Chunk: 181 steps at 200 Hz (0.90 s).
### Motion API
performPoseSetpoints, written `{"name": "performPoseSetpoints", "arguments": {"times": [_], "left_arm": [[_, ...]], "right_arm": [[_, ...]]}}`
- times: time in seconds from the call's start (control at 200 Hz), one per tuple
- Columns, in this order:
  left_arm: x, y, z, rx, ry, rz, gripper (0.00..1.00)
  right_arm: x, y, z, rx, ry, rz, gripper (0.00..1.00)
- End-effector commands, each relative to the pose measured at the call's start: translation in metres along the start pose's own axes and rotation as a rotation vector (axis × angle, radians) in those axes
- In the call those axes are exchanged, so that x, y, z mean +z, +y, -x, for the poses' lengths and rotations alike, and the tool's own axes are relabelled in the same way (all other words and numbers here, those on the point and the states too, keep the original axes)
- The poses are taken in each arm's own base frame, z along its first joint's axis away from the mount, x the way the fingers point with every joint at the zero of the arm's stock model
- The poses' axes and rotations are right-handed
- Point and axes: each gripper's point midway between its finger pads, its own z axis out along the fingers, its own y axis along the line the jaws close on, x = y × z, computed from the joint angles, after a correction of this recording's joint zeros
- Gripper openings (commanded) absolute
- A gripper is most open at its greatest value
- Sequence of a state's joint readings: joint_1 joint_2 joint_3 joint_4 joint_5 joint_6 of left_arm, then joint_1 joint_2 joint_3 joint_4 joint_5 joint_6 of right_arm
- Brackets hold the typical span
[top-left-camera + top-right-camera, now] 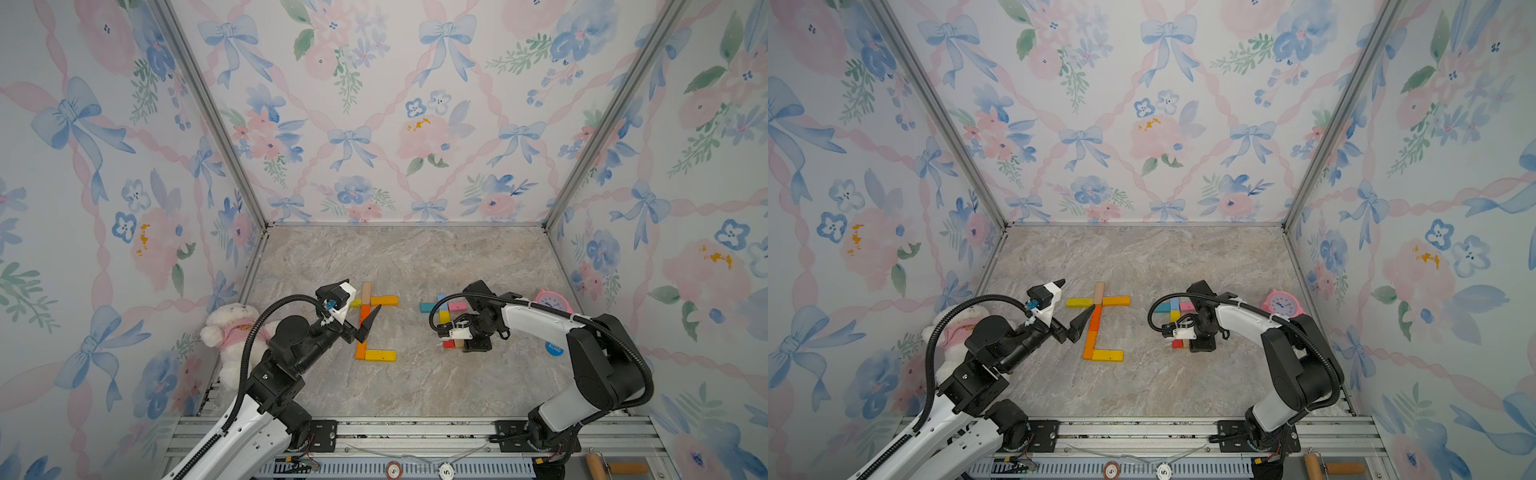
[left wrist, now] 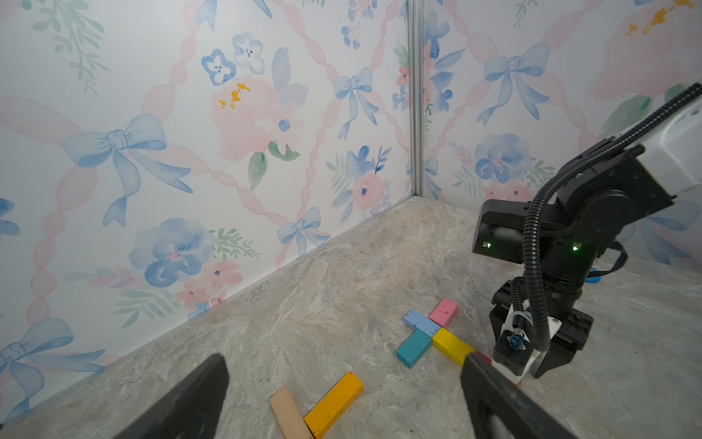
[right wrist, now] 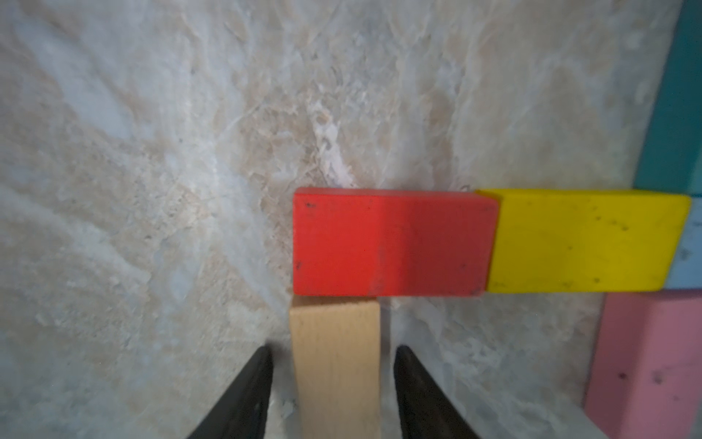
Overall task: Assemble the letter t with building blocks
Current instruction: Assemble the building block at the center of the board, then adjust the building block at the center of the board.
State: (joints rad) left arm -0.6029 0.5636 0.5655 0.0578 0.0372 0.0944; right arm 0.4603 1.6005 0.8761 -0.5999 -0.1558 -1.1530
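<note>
Two groups of building blocks lie flat on the marble floor. On the left, a tan block (image 1: 366,292), a yellow-orange block (image 1: 384,300), an orange block (image 1: 364,320) and a yellow block (image 1: 380,355) form one figure. My left gripper (image 1: 361,299) hovers over its top, wide open and empty. On the right lie blue (image 1: 441,300), teal (image 1: 427,307), pink (image 1: 457,306), yellow (image 3: 585,243) and red (image 3: 391,243) blocks. A peach block (image 3: 334,342) butts against the red one's side. My right gripper (image 3: 332,349) straddles the peach block, open, with a gap on each side.
A white plush bear (image 1: 232,332) lies against the left wall. A pink clock (image 1: 550,301) and a blue round disc (image 1: 553,347) sit by the right wall. Floral walls close in three sides; a metal rail (image 1: 415,430) runs along the front.
</note>
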Motion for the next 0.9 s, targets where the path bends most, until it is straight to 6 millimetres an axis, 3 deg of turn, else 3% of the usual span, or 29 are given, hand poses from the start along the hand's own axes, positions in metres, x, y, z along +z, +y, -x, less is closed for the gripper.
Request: {"name": "performPoseSetpoints", "arguments": {"times": [0.0, 0.09, 0.35, 0.66, 0.75, 0.825, 0.9], "left_arm": [[-0.001, -0.001, 0.005, 0.001, -0.023, 0.001, 0.98], [-0.002, 0.0, 0.005, 0.001, -0.024, 0.002, 0.98], [-0.001, -0.001, 0.005, 0.001, -0.023, 0.001, 0.98], [-0.002, 0.0, 0.006, 0.002, -0.026, 0.003, 0.98], [-0.002, 0.0, 0.006, 0.001, -0.028, 0.002, 0.98], [-0.002, 0.0, 0.006, 0.001, -0.027, 0.001, 0.98], [-0.002, 0.0, 0.006, 0.001, -0.026, 0.004, 0.98]], "right_arm": [[0.001, 0.002, 0.0, 0.016, 0.015, 0.023, 0.61], [-0.001, -0.002, 0.001, 0.027, 0.011, 0.011, 0.72], [-0.012, -0.01, 0.005, 0.059, -0.017, -0.025, 0.73], [-0.057, -0.015, 0.012, 0.149, -0.161, -0.137, 0.73], [-0.065, -0.017, 0.009, 0.168, -0.188, -0.187, 0.63], [-0.066, -0.018, 0.005, 0.176, -0.187, -0.209, 0.39], [-0.064, -0.015, -0.002, 0.185, -0.171, -0.196, 0.25]]}}
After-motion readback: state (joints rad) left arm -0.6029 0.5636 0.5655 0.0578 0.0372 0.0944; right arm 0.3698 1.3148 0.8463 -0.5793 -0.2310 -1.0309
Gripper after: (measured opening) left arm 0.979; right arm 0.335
